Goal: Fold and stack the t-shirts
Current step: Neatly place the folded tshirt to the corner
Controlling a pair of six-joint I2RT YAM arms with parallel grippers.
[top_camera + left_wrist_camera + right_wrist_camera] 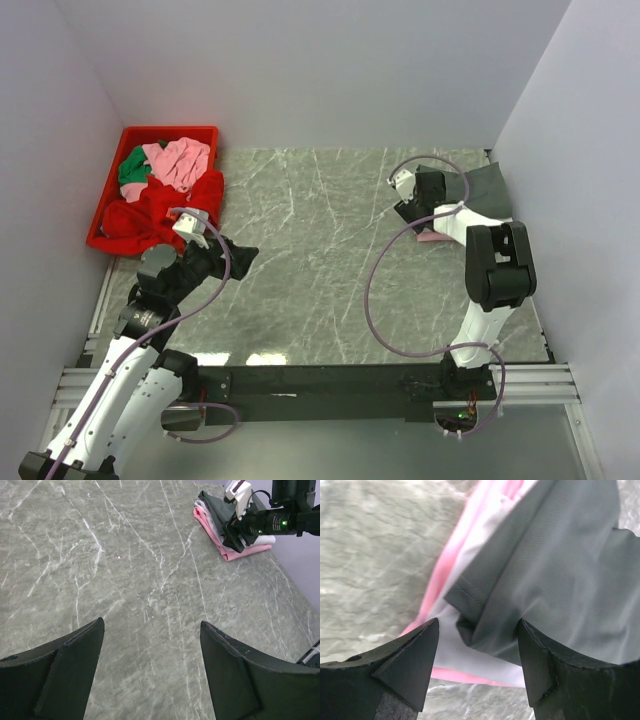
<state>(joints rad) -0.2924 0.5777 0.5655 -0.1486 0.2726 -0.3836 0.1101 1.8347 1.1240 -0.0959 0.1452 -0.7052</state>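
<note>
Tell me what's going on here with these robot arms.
Folding and stacking is under way. A folded stack sits at the right of the table: pink shirt underneath, white shirt between, dark grey shirt on top. The right arm's open jaws hover at the grey shirt's edge. The left arm, jaws also open, hangs by the red bin of crumpled shirts, red, pink and green.

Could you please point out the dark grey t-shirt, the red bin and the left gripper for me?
dark grey t-shirt point(560, 565), right wrist view, on its flat top face.
red bin point(170, 129), top external view, on its far rim.
left gripper point(151, 625), left wrist view, midway between its fingertips.
</note>
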